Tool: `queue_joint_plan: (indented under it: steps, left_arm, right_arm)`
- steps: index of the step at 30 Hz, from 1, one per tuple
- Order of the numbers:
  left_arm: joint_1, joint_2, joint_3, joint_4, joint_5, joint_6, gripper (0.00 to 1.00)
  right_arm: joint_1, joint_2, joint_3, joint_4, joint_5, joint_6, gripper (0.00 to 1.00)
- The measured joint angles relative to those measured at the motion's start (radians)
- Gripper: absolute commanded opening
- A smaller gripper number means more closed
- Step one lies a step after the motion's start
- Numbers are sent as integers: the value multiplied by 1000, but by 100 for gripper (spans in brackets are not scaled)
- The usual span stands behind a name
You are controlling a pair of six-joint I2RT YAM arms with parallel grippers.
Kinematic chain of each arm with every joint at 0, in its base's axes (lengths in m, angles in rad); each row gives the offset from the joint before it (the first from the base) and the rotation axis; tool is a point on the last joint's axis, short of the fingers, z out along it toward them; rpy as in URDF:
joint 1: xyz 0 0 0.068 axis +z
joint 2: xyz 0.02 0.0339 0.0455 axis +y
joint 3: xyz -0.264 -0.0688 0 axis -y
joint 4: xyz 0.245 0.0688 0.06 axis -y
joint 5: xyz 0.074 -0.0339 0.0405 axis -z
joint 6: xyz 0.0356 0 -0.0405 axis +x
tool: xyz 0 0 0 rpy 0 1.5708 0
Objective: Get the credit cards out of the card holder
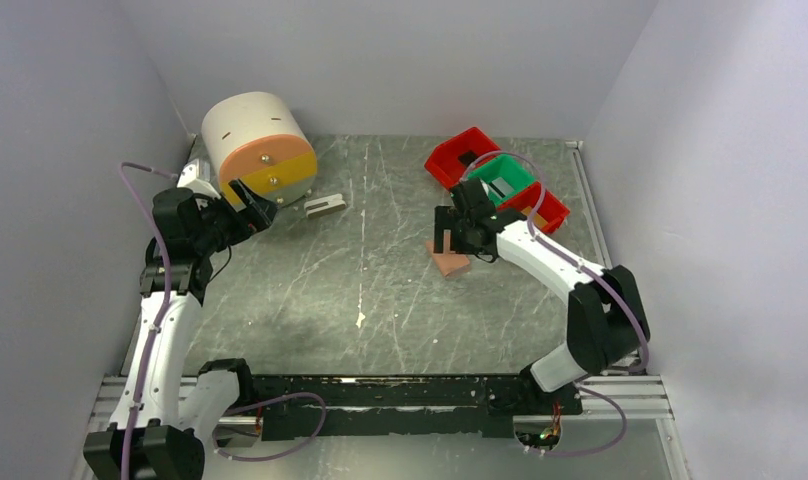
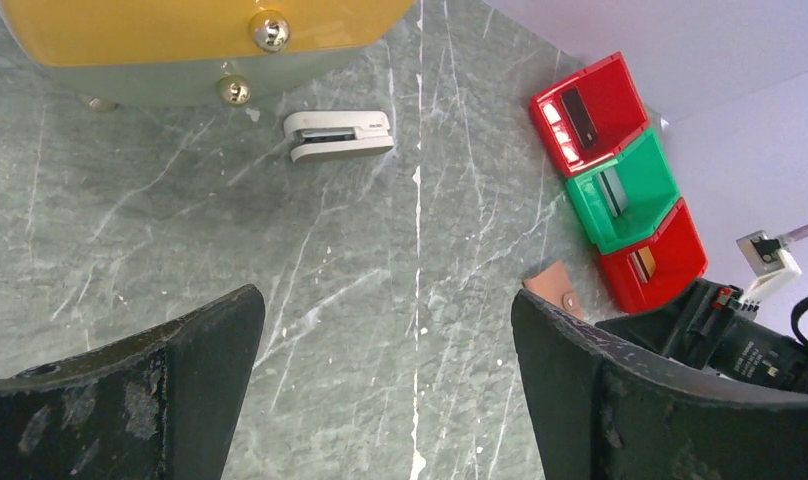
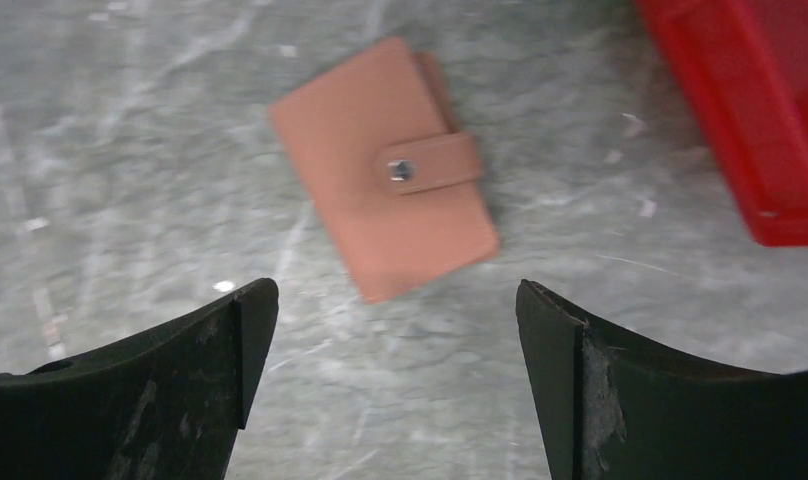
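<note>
The strapped-shut card holder (image 3: 385, 165) lies just ahead of the wide-open right tool (image 3: 392, 300), the nearer one, its long axis slanting from upper left to lower right.

This looks like a robotics lab, a small test cell rather than anyone's workroom. Plain pale walls (image 1: 70, 150) box in a grey marbled table (image 1: 380, 300) on three sides. Two white-and-black arms (image 1: 560, 265) are bolted to a black bar (image 1: 400, 390) along the near edge, with bare aluminium rails (image 1: 630, 400) under it and purple cables (image 1: 140, 290) looping loose. On the table sit only a few odd props: plastic bins (image 1: 440, 165), a wallet (image 3: 380, 170), a round drawer box (image 1: 255, 140).
</note>
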State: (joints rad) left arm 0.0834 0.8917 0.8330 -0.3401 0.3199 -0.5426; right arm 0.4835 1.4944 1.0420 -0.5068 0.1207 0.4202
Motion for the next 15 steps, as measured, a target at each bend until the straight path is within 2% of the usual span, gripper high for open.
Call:
queue_joint_plan:
  steps: [7,12,15]
  left_arm:
    - [0,-2,0,-4,2,12,99]
    - [0,-2,0,-4,8,12,99]
    - [0,-2,0,-4,13,12,99]
  right_arm:
    - [0,89,98,-98,188,-41,94]
    - [-7,204,291,-142,254,-26,95]
    - [-12,264,395,-135,243,-12,93]
